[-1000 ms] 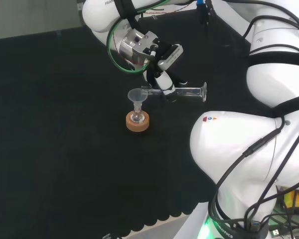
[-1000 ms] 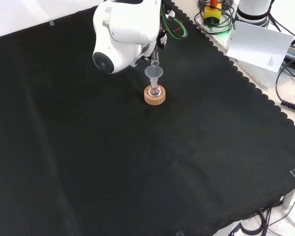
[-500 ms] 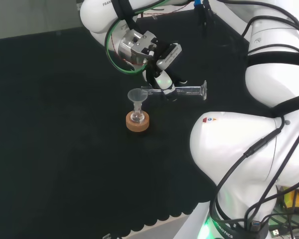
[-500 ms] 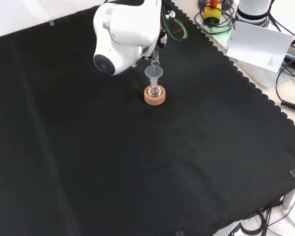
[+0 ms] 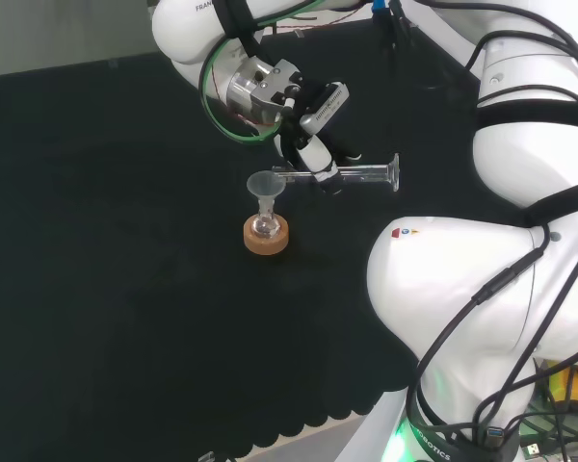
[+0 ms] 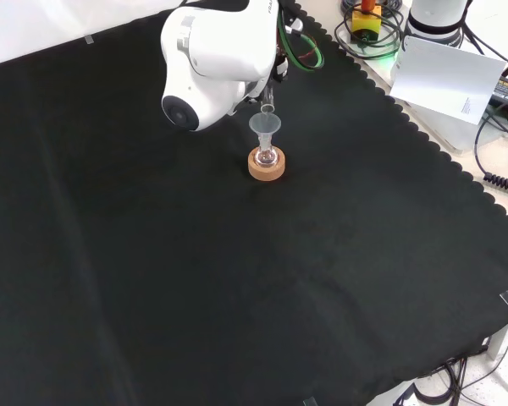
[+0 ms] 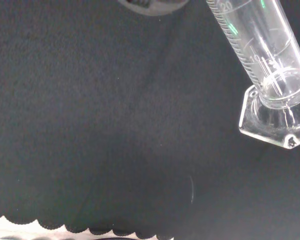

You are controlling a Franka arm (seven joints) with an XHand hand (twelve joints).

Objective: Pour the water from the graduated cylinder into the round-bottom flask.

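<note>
My hand [image 5: 308,144] is shut on a clear graduated cylinder [image 5: 352,175], held about level, its foot [image 5: 395,175] pointing right in the head view. The cylinder's mouth [image 5: 277,175] rests over the rim of a clear funnel [image 5: 263,187]. The funnel stands in a small round-bottom flask [image 5: 263,227] on a cork ring [image 5: 266,238]. From the front, funnel [image 6: 265,127], flask [image 6: 266,157] and cork ring [image 6: 266,166] stand just below the arm's white link, with the cylinder's mouth [image 6: 267,109] above the funnel. Close up, the wrist view shows the cylinder's marked tube [image 7: 257,45] and hexagonal foot [image 7: 275,120].
The arm's big white links [image 5: 520,241] fill the head view's right. A white link with a grey cap [image 6: 207,68] stands before the hand in the front view. Cables and a white box [image 6: 444,76] lie beyond the cloth's scalloped edge at the front view's upper right.
The wrist has barely moved in the head view. The cylinder stays level over the funnel, and flask and ring have not moved.
</note>
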